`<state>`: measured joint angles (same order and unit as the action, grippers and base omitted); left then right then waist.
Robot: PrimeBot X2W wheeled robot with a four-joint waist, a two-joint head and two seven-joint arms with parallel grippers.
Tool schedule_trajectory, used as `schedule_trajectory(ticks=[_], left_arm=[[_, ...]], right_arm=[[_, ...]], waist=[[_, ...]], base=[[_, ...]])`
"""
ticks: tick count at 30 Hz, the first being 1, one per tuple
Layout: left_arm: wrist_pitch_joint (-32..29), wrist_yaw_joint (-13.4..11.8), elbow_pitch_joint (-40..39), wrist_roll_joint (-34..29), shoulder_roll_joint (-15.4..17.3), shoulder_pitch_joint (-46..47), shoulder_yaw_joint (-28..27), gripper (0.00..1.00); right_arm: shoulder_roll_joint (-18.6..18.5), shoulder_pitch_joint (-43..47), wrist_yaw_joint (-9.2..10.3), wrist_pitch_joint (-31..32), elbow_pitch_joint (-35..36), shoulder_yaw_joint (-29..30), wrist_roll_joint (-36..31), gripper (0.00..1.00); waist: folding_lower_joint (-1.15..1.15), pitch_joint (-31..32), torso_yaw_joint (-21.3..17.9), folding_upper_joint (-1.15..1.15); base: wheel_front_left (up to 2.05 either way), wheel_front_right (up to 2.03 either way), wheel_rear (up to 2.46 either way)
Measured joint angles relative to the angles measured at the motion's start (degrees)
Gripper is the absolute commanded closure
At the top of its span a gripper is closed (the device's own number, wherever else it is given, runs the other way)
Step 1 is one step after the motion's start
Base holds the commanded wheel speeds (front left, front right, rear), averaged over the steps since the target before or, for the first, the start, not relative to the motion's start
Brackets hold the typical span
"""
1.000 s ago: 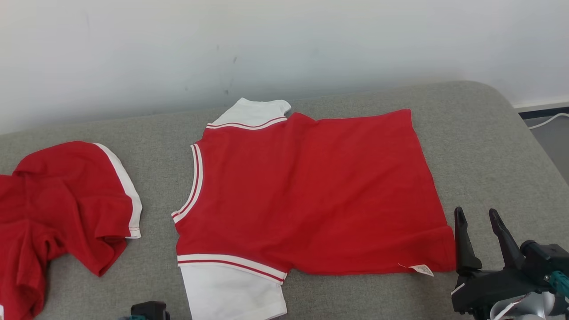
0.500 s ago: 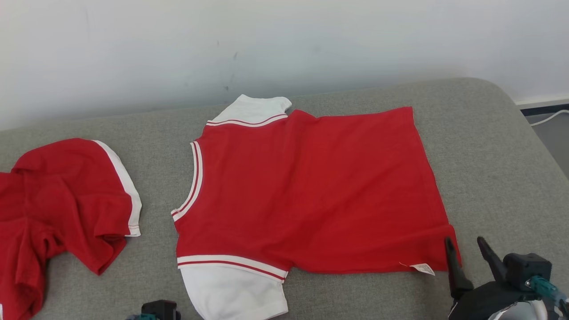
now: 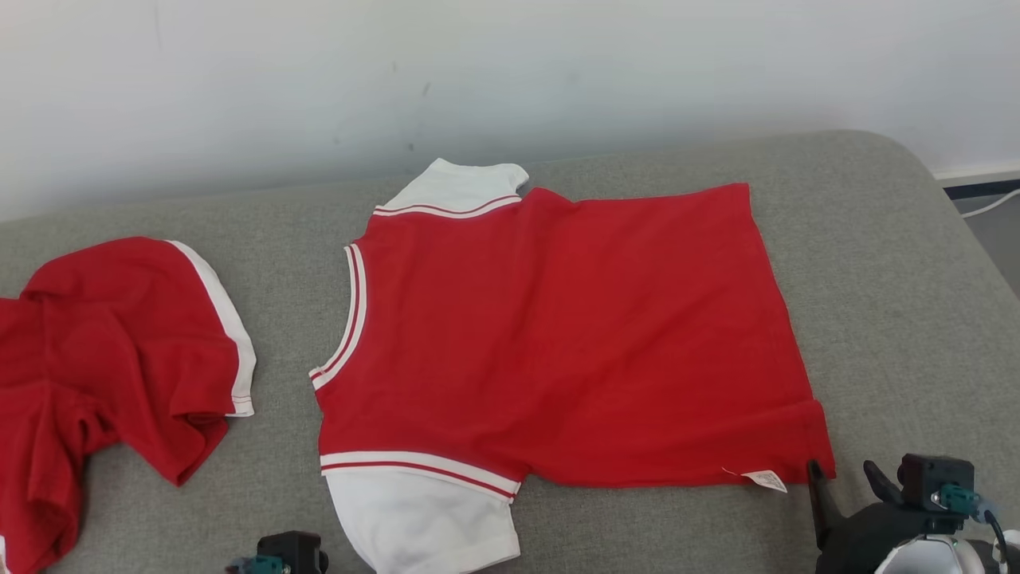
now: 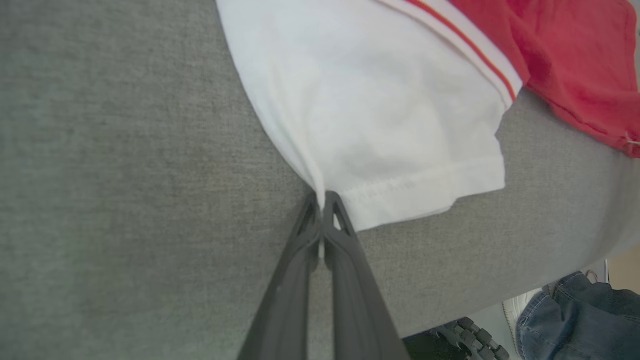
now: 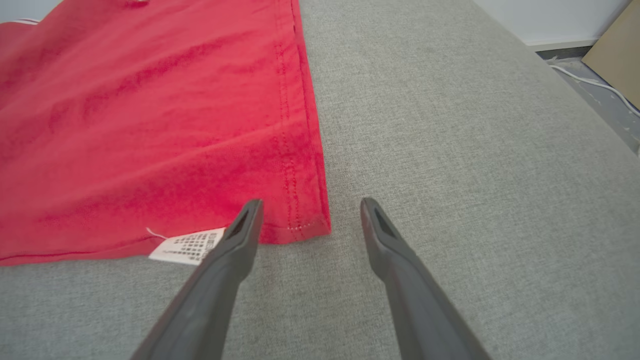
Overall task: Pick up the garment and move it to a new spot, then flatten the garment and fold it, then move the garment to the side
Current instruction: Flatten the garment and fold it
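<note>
The red garment [image 3: 558, 335] lies spread flat on the grey cushion [image 3: 876, 263], with a white sleeve [image 3: 422, 518] at the near side and another [image 3: 458, 187] at the far side. In the left wrist view my left gripper [image 4: 322, 197] is shut, pinching the edge of the near white sleeve [image 4: 390, 125]. My right gripper [image 3: 842, 474] stands open at the garment's near right hem corner; in the right wrist view its fingers [image 5: 311, 202] straddle that corner [image 5: 300, 220], beside the white label [image 5: 185, 247].
A second red garment with white trim [image 3: 119, 351] lies crumpled at the left. The cushion's rounded right edge drops to the floor, where a white cable [image 3: 988, 206] runs. A person's jeans and shoe [image 4: 575, 315] show past the near edge. Cardboard [image 5: 617, 55] leans at the far right.
My right gripper has drawn back and down toward the near edge, ending at the hem corner. The head camera has shifted slightly; the near white sleeve's left edge now curves inward, and the rest of the garment lies as before.
</note>
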<state>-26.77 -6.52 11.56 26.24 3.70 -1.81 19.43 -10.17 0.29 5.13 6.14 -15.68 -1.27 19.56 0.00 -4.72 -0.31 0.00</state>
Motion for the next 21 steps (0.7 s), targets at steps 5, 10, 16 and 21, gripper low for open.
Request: schedule_trajectory(ticks=[5,10,16,21], left_arm=[[-0.48,0.0,-0.81,-0.09,0.05,0.28,-0.03,1.0],[-1.08,0.0,-1.63,-0.1,0.16,0.74,-0.01,1.0],[-1.94,0.0,-2.58,-0.29,0.14,1.48,0.36,1.0],[-2.03,0.08,-2.92,-0.29,0.02,2.02,0.45,1.0]], right_arm=[[0.0,-2.44,0.18,1.02,-1.33,-0.02,0.01,0.0],[0.03,-3.53,0.43,2.63,-3.07,-0.13,0.0,0.0],[0.07,-3.82,0.49,3.89,-4.81,0.01,0.05,0.15],[0.16,-5.45,0.49,3.77,-5.32,-0.13,0.05,0.8]], waist=[[0.0,-1.01,0.44,0.0],[0.0,-2.24,0.91,0.0],[0.0,-3.8,1.79,0.0],[0.0,-4.7,2.55,0.0]], base=[[0.0,0.0,0.0],[0.0,0.0,0.0],[0.0,0.0,0.0],[0.0,0.0,0.0]])
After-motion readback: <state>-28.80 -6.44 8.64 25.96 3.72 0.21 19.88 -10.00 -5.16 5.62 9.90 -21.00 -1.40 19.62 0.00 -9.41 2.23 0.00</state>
